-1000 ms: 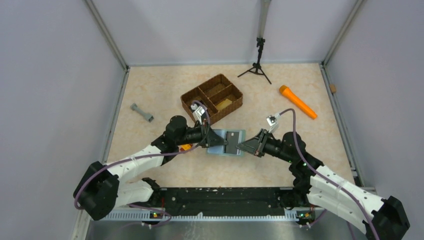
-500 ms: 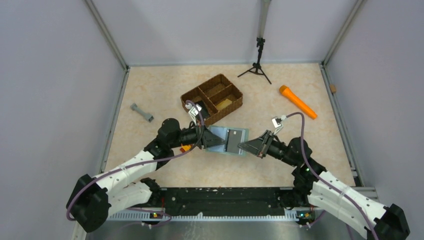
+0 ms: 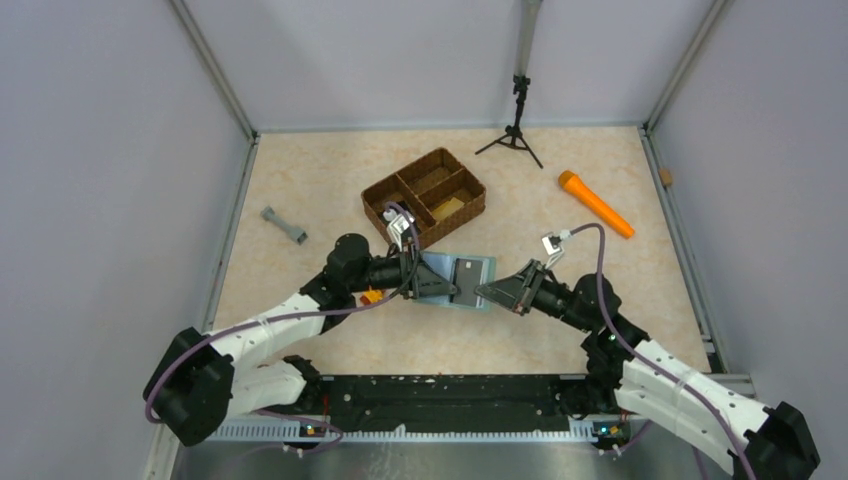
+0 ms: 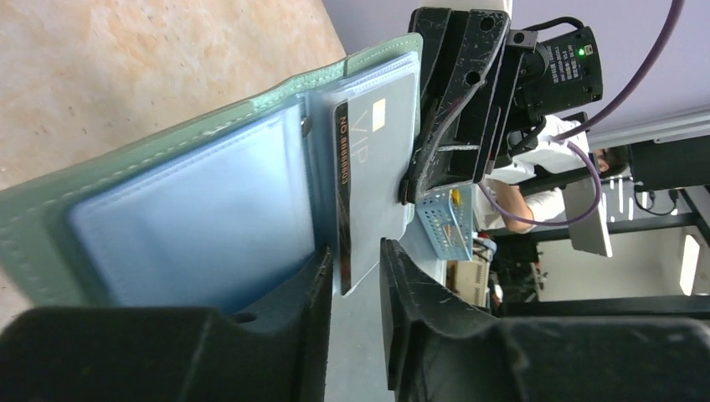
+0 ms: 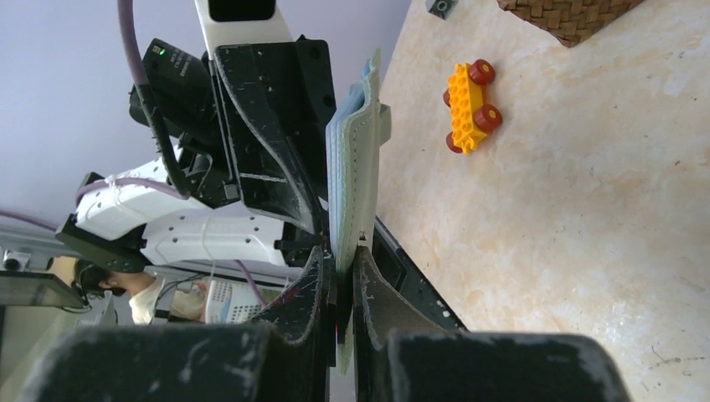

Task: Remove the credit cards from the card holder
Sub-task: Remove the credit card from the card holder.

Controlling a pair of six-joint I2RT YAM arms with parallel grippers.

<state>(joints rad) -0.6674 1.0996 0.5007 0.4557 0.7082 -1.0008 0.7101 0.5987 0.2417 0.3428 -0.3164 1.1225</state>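
The card holder (image 3: 478, 268) is open and held up off the table between my two grippers. My right gripper (image 3: 483, 291) is shut on its right edge, and the right wrist view shows the grey-green cover (image 5: 352, 167) clamped edge-on between the jaws (image 5: 346, 260). In the left wrist view the pale blue pockets (image 4: 192, 226) face me. A silvery credit card (image 4: 377, 184) marked VIP sticks out of a pocket. Its lower corner lies between the jaws of my left gripper (image 4: 356, 251), which stand slightly apart with a gap beside the card. My left gripper (image 3: 443, 288) is at the holder's left side.
A brown woven three-part basket (image 3: 425, 197) stands just behind the holder. An orange-yellow toy brick car (image 5: 469, 105) lies on the table under my left arm. An orange marker (image 3: 595, 204), a small black tripod (image 3: 516, 135) and a grey piece (image 3: 284, 226) lie farther off.
The holder stayed held up off the table. My left gripper drew back to the left, then came forward again to the holder's inner pocket. My right gripper kept its hold.
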